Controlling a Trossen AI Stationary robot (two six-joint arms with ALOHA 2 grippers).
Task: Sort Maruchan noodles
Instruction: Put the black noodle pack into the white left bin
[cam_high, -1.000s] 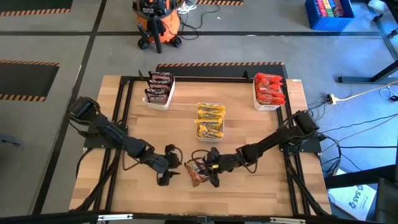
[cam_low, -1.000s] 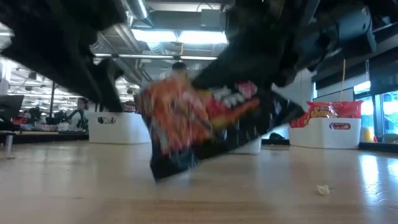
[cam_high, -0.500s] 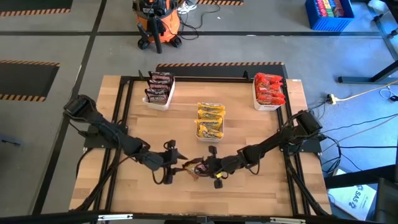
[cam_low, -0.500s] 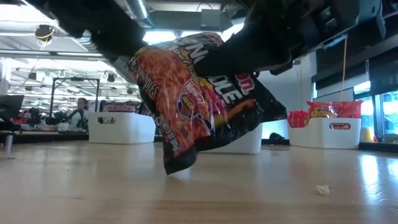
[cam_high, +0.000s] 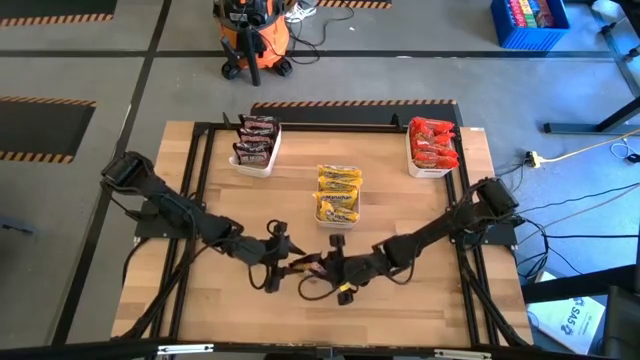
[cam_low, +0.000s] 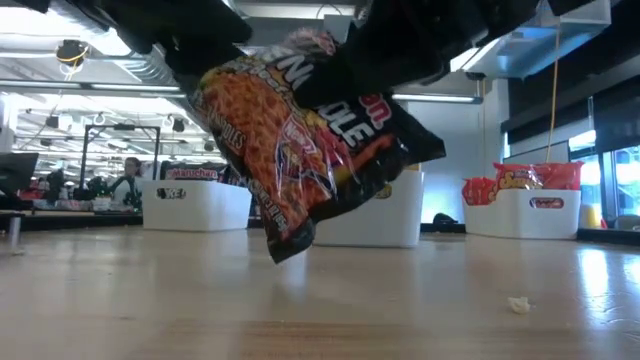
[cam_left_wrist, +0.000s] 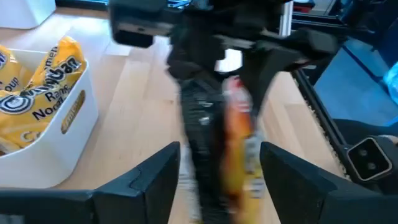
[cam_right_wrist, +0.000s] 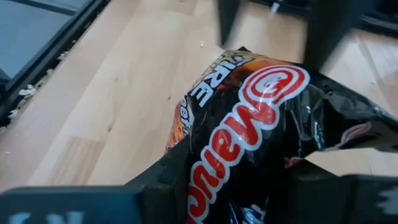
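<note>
Right gripper (cam_high: 322, 268) clenched on the dark noodle packet (cam_low: 310, 140), held clear of the table for handover; left gripper (cam_left_wrist: 217, 163) released (jaws straddling packet, not yet gripping).

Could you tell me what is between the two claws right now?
A dark noodle packet, seen in the high view between the left claw and right claw.

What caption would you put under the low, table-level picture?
A black Maruchan noodle packet hangs just above the wooden table, with white trays lined up behind it.
</note>
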